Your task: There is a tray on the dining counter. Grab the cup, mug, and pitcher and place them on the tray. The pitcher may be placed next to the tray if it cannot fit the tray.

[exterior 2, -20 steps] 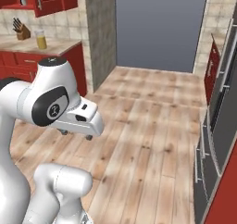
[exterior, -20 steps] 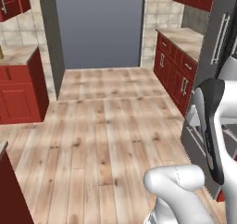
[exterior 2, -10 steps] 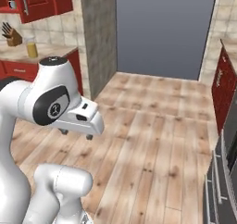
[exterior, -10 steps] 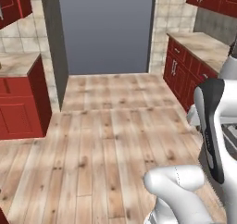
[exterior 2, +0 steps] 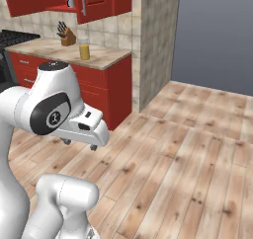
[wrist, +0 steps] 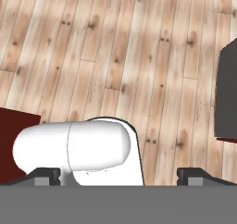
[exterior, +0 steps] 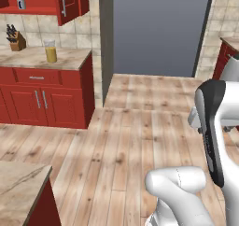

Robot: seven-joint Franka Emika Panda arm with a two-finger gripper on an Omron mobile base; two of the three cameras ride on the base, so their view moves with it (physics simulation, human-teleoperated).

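Gripper (wrist: 118,176) jaws apart, empty; pitcher (exterior: 50,51) far ahead-left on wall counter (exterior: 32,58): close in before reaching

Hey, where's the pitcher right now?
The pitcher stands on the wall counter at the upper left of both base views, just right of the knife block and under the red wall cabinets.

Bare wooden floor (exterior: 140,136) lies open ahead; the red wall counter (exterior: 44,87) bounds its left.
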